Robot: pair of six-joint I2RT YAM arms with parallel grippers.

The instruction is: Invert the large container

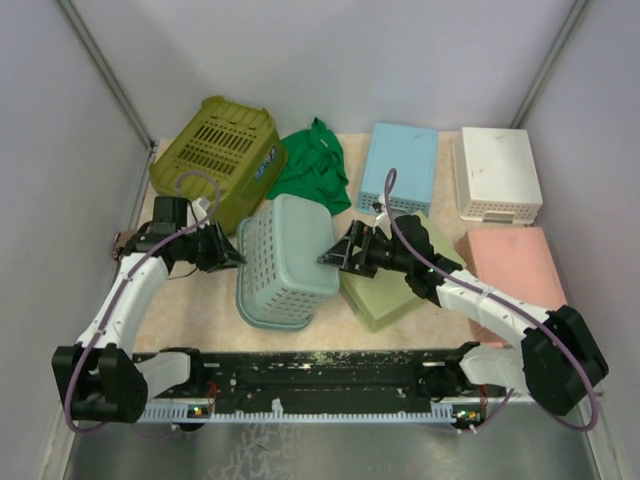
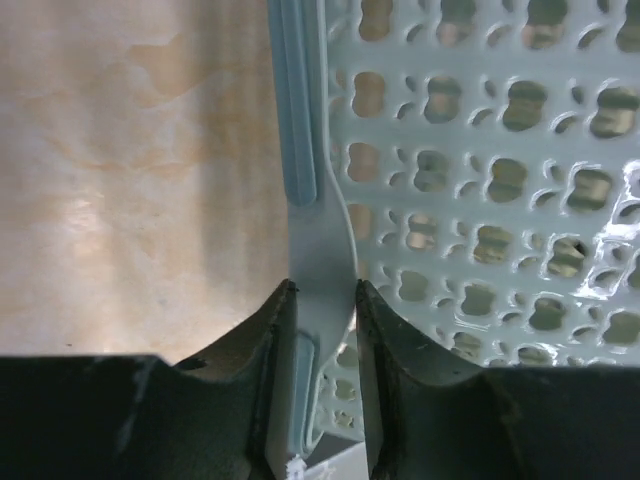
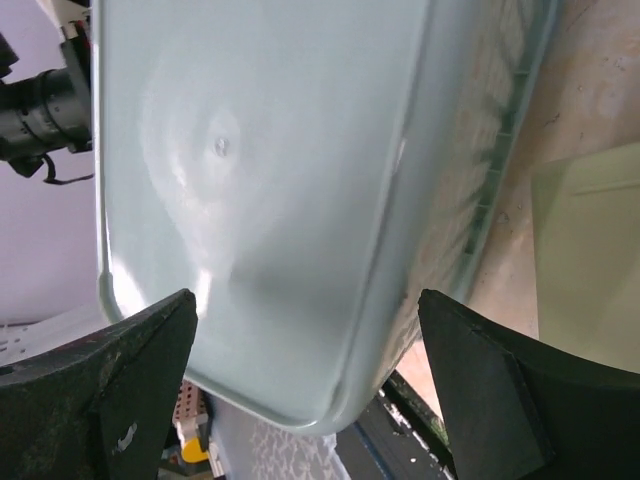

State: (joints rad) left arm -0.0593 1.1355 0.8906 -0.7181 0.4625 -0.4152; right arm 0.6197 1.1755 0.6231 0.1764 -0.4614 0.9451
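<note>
Pale blue-green perforated plastic basket (image 1: 288,262) sits at the middle of the beige desk (image 1: 190,312). It is tilted, with its smooth base turned up and toward the far right and its rim down at the near side.

Left gripper (image 1: 232,256): pinching the basket's left rim. In the left wrist view both fingers are closed on the thin rim flange, with the perforated wall (image 2: 480,200) running off to the right and bare desk to the left.

Right gripper (image 1: 336,250): spread wide at the right side of the basket. In the right wrist view the smooth base (image 3: 280,180) fills the space ahead of the two fingers. I cannot tell whether they touch it.

Surroundings:
- Olive-green slatted plastic basket (image 1: 222,150), far left, base up.
- Green cloth (image 1: 315,165), just right of it.
- Light blue box (image 1: 402,165), far middle.
- White box (image 1: 497,172), far right.
- Pink box (image 1: 512,262), right.
- Sage-green box (image 1: 385,292), under the right arm, just beside the tilted basket.
</note>
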